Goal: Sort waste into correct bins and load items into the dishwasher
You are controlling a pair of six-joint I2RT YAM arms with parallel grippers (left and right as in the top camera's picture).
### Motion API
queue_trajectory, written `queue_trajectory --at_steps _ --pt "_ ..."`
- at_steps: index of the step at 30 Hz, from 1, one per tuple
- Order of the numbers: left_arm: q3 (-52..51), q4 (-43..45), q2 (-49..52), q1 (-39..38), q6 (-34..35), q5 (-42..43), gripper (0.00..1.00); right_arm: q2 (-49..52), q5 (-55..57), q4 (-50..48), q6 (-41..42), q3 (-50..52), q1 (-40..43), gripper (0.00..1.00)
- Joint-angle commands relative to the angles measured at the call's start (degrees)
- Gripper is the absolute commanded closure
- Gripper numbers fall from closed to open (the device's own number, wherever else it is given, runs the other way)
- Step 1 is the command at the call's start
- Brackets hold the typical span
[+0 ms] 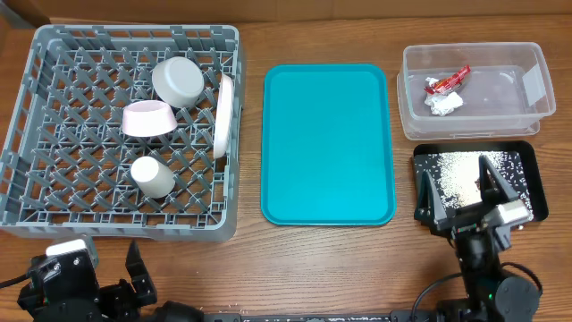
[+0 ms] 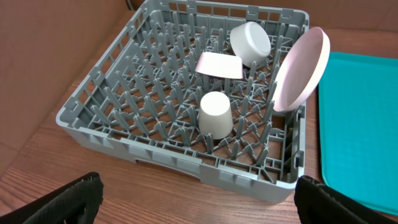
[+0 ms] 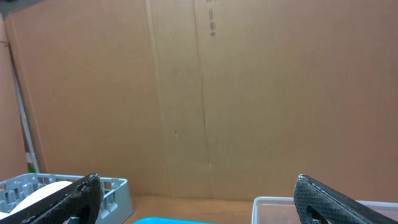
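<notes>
Hovering my right pincer [image 1: 454,172] above black tray [image 1: 529,163], jaws spread wide, nothing held. My left pincer [image 2: 198,180] high over table [image 1: 268,268] in front of dish rack [image 1: 54,207], also spread, nothing held. In rack: greyish bowl [image 1: 179,80], pinkish bowl [image 1: 147,118], cup [image 1: 152,176] (upside down), plate [image 1: 223,116] on edge by right wall. Red wrapper [image 1: 447,82] and paper wad [image 1: 442,105] in clear tub [image 1: 538,55]. White grains [image 1: 458,179] scattered in black tray. Teal tray [image 1: 326,143] between rack and bins.

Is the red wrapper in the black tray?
No, the red wrapper lies in the clear tub beside the paper wad; the black tray holds white grains.
</notes>
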State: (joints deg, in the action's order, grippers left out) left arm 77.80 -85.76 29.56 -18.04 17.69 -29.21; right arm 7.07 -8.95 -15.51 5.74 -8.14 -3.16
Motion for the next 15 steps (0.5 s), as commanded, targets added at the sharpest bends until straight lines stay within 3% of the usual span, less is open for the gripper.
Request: queue_trajectory --at_steps 1,6,14,15 --pt "-0.07 0.24 -0.39 -0.35 0.74 -0.72 0.0 -5.22 0.52 -0.79 -0.26 3.8 -0.22 0.0" --pt "-0.07 0.24 -0.39 -0.35 0.76 -0.72 0.0 -6.91 -1.31 -2.32 -3.19 7.52 0.33 0.0" --pt "-0.07 0.24 -0.39 -0.35 0.76 -0.72 0.0 -6.91 -0.87 20.17 -4.11 7.67 0.33 0.0" --pt "-0.07 0.24 -0.39 -0.35 0.76 -0.72 0.0 -6.91 -0.48 19.61 -3.89 7.67 0.33 0.0"
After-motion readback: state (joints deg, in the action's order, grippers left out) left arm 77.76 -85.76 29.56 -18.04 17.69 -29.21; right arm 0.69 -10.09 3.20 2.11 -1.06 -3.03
